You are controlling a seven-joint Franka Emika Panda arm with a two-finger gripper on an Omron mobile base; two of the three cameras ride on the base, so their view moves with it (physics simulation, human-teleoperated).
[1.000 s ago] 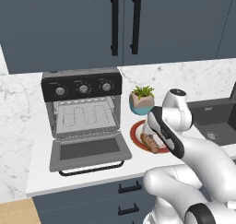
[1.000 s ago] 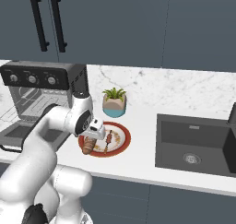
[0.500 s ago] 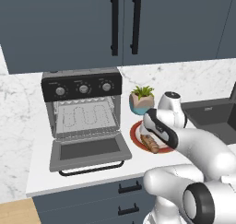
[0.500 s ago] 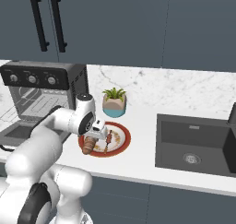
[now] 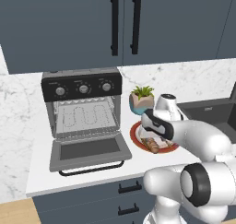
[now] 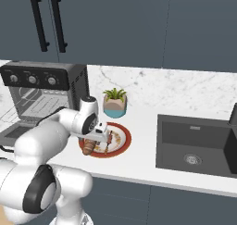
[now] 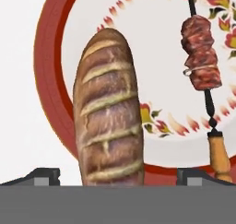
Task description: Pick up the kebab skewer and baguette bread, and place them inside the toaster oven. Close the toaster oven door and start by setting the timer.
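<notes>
Claw (image 7: pixel 113 174) lowered, spread wide astride crusty scored baguette bread (image 7: pixel 108 112), slim kebab skewer (image 7: pixel 201 61) beside

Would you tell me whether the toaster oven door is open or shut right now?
Open: the toaster oven door lies folded down flat, exposing the wire rack.

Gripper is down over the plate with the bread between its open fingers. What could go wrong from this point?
1. The baguette bread lies between the open gripper fingers; if they close near one end, the loaf may tilt or slip out.
2. The kebab skewer lies apart but close beside it on the same plate, so a finger might nudge it.
3. The toaster oven door hangs open, and could be clipped during a low carry to the toaster oven.
</notes>
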